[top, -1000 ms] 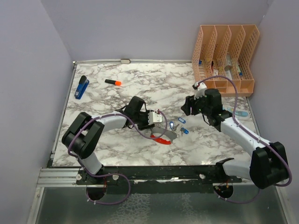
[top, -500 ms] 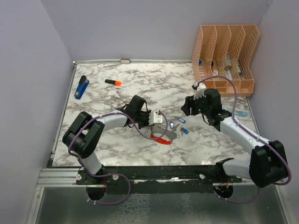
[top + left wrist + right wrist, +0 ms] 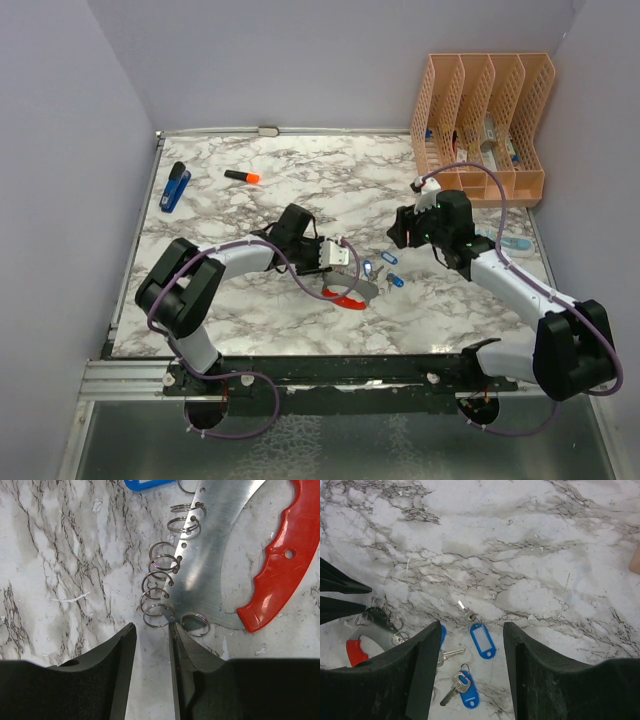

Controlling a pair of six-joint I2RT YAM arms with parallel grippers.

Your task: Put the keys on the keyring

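My left gripper [image 3: 152, 630] sits low over the surface [image 3: 60, 555] with its jaws a narrow gap apart and nothing between them, its tips just short of the wire rings [image 3: 160, 587] strung along the edge of the keyring [image 3: 220, 555]. The keyring lies flat near the middle of the surface, its red loop [image 3: 280, 565] on the near side. My right gripper [image 3: 472, 627] hangs half open and empty above the keys [image 3: 482, 640], which lie loose just right of the keyring. I judge the keys light and apt to skate on the smooth marble; the blue plastic head is the best place to pinch one. The grey band looks thin, stiff and hard to lift, so the thicker red loop should give a surer hold, and the wire rings look springy.
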